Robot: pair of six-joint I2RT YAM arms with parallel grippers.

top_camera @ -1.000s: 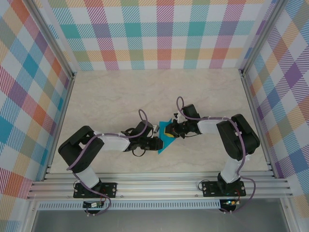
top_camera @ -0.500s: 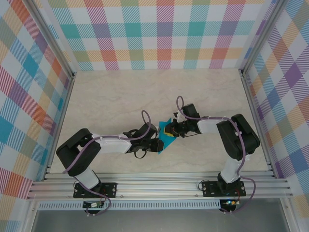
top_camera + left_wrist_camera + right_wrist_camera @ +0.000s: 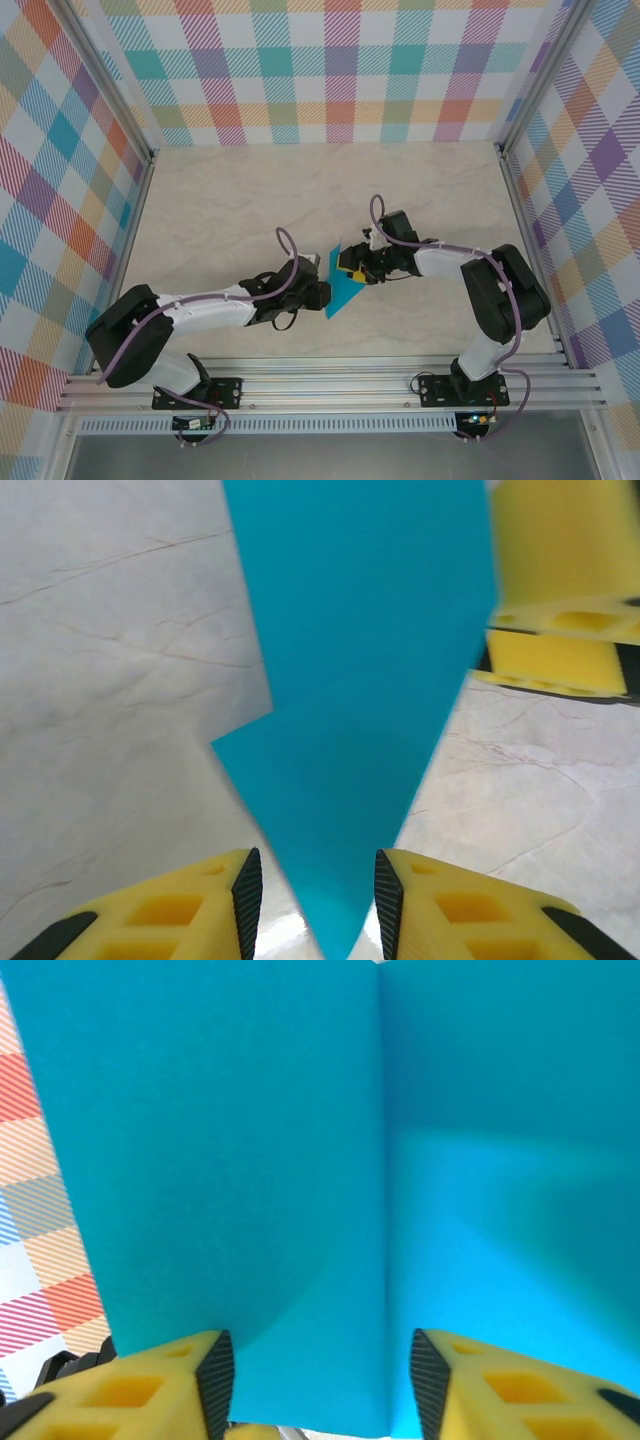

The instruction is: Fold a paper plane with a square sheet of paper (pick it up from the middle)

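The folded teal paper sat near the middle of the marble table, hemmed in by both arms. Its long axis ran diagonally, its narrow tip pointing near-left between the parted jaws of the left gripper. The right gripper gaped at the wide end; contact unclear

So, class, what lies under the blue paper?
The marble table shows on both sides of the paper. The patch directly beneath the paper is covered, so whatever lies there cannot be seen.
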